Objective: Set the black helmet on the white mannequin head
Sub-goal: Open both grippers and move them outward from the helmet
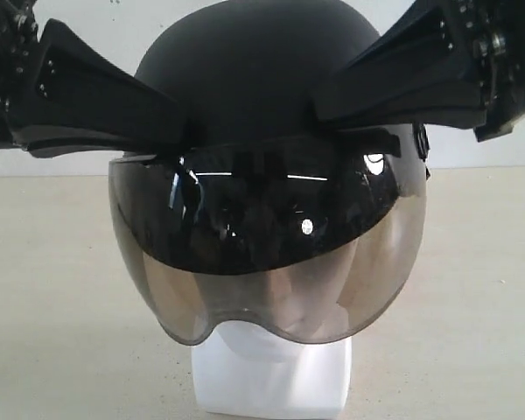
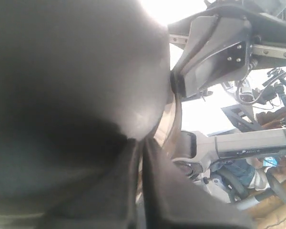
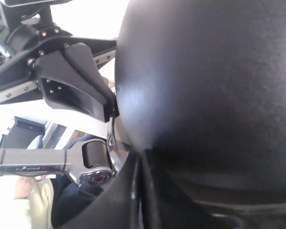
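At left, the left gripper (image 1: pixel 177 127) extended in from the cropped frame edge, jaws pressed together and tips against the side of the black helmet (image 1: pixel 254 61). The helmet sat over the white mannequin head (image 1: pixel 271 381) at centre on the tabletop (image 1: pixel 52 306). Its smoky visor (image 1: pixel 271 280) veiled most of the face, leaving only chin and neck clear. At right, the right gripper (image 1: pixel 325 103), jaws likewise closed, touched the helmet's other side. Whether either pinched anything was unclear.
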Tool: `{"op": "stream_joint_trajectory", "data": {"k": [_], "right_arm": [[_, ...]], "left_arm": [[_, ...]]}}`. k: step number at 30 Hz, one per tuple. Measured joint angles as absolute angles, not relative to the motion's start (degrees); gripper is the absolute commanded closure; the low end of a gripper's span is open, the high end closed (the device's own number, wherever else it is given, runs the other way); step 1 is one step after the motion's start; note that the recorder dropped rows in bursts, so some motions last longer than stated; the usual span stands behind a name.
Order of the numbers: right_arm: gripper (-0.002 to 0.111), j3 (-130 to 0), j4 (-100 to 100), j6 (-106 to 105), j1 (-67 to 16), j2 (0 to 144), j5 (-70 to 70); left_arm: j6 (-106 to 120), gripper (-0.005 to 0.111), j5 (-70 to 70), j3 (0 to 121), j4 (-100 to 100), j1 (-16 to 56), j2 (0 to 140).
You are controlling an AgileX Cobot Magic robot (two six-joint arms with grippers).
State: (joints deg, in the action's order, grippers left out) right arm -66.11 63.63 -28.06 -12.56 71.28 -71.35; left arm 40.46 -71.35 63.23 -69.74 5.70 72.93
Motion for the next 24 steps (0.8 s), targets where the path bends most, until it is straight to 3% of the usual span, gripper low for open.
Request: {"op": "stream_joint_trajectory", "data": {"k": [24], "right_arm": [[0.108, -63.76, 58.65, -28.06, -13.16, 71.05, -75.01]], "left_arm": [[42.07, 0.102, -71.82, 56.97, -66.97, 5.82, 71.64]]}}
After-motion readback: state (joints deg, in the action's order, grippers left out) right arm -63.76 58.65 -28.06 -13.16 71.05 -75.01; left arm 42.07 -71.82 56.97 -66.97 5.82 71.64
